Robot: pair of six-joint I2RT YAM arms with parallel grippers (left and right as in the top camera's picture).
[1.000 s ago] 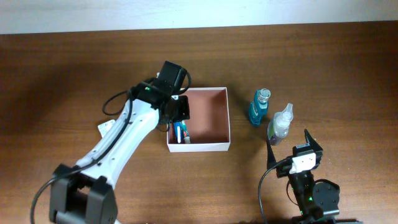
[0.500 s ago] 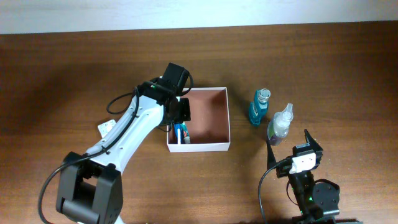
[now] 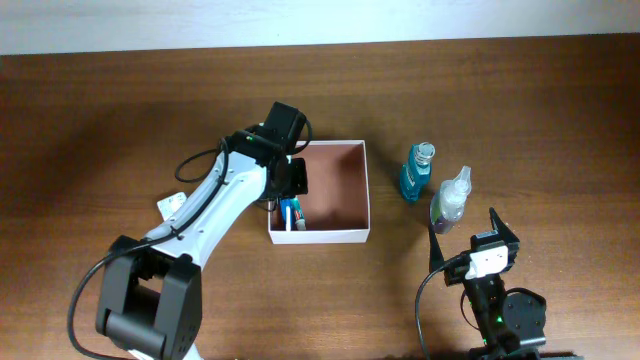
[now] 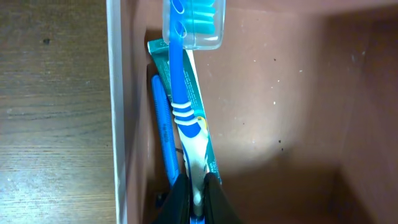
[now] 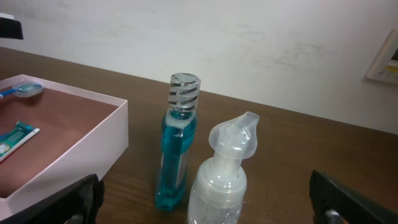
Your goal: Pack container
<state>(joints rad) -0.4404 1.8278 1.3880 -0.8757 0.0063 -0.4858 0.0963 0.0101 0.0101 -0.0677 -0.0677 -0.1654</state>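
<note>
Since 1 second ago your left arm has swung its lower links toward the container, and its wrist has edged slightly further over the box's left side; the bottles and the right arm sit where they were.

You see the brown wooden surface carrying everything. Near its middle stands the container, a square shallow box with thin white walls and a reddish-brown floor. The left arm reaches in over its left wall.

The right end effector hangs near the front edge, to the right of the container, with its 2 fingers spread wide and nothing between them. Just ahead of it stand 2 bottles, close to each other and outside the container on its right: a blue mouthwash bottle with a sealed cap, upright, and a clear pump bottle, also upright.

The left end effector is pinched narrow on the handle of a blue and white toothbrush. That toothbrush is held above the container's floor along the left wall, its head covered by a clear blue cap. Under it lies a toothpaste tube, and beside that, against the wall, a slim blue item that you cannot identify from these views.
</note>
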